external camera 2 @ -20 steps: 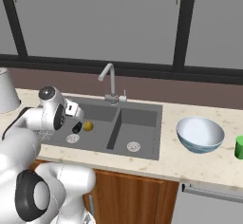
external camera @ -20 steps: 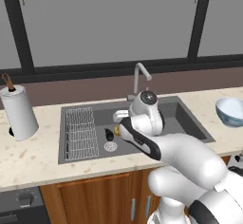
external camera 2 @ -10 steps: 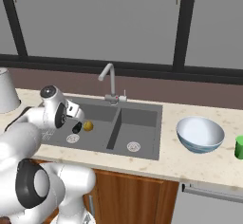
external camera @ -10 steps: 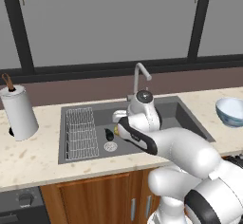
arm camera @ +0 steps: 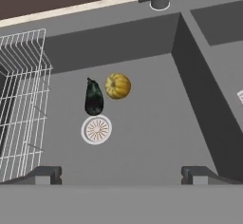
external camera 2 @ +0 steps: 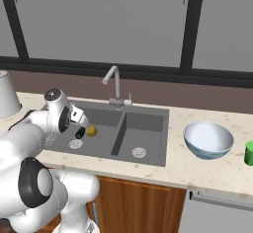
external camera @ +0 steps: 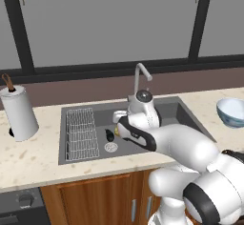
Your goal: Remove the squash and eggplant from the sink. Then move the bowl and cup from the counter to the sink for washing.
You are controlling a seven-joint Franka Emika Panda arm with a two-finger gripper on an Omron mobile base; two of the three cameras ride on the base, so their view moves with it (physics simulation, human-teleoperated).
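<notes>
Half of squash (external camera: pixel 116 132) hidden behind arm; eggplant (external camera: pixel 109 135) visible.

squash (arm camera: pixel 117 86) beside eggplant (arm camera: pixel 93 98) | both in sink (arm camera: pixel 156 137) | bowl (external camera 2: pixel 208 139) on counter (external camera 2: pixel 217 170)

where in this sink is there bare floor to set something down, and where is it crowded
The sink's right basin is bare apart from its drain. In the left basin, the floor between the squash and the divider wall is free. It is crowded where the eggplant lies beside the squash, just above the left drain, with the wire rack along the left side.
</notes>
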